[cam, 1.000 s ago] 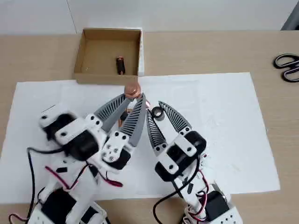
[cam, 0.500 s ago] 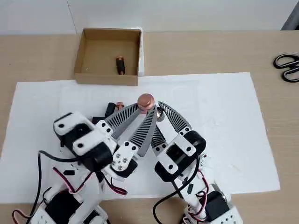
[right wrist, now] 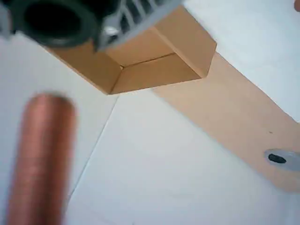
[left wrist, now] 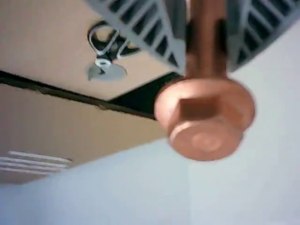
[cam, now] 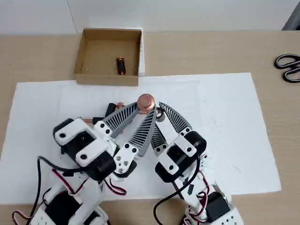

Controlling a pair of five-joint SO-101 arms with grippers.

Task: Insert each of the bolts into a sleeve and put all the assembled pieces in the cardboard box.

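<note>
Gripping the bolt (cam: 146, 101) by its shank, head poking past the tips, the left gripper (cam: 144, 110) lines it up with the sleeve (right wrist: 54, 18). The right gripper (cam: 158, 117) seems clamped on that sleeve, at the bolt's 4 o'clock. One assembled piece (cam: 121, 65) lies in the cardboard box (cam: 89, 75), toward 11 o'clock.

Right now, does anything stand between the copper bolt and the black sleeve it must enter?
Nothing visible does. In the right wrist view, the bolt lies apart from the mouth of the sleeve, with a bare gap between them.

Black sleeve (right wrist: 56, 21) just apart from copper bolt (right wrist: 42, 159); cardboard box (right wrist: 154, 61) beyond.
</note>
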